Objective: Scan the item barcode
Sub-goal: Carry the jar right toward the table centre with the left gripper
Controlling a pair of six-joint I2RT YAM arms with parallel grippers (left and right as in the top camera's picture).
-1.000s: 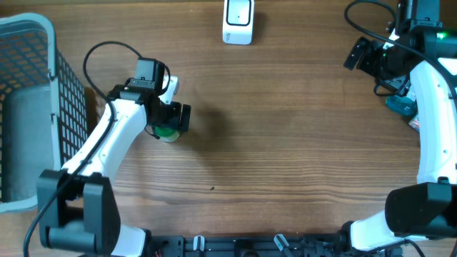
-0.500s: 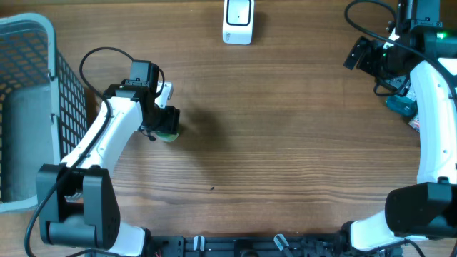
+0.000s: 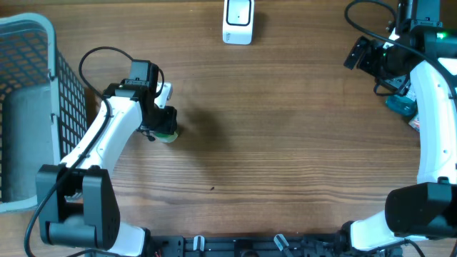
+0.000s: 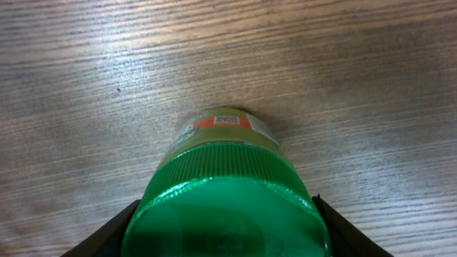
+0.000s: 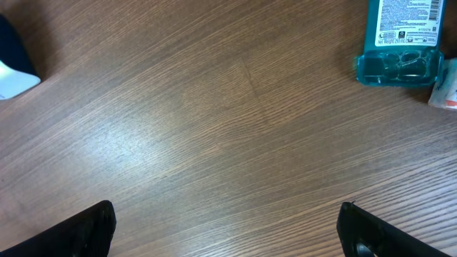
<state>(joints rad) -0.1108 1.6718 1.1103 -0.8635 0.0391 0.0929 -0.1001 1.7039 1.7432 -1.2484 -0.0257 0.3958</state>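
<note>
The jar [image 4: 221,139] stands upright on the counter [image 3: 285,143], left of centre in the overhead view, near the basket [image 3: 43,28]. The left pincer [image 4: 225,228] sits over it from above, jaws pressed against both sides of the green lid [image 4: 227,200], grasping it. The right pincer [image 5: 225,228] hangs released over bare wood at upper right, by a teal bottle [image 5: 400,43]. The risk is that a ribbed lid gives a shallow hold, so the jar may slip or swing on the lift (a loose lid could also turn). The small code on its label [image 4: 227,121] must face the scanner [image 3: 238,21] at top centre, and a wrong twist would hide it.
</note>
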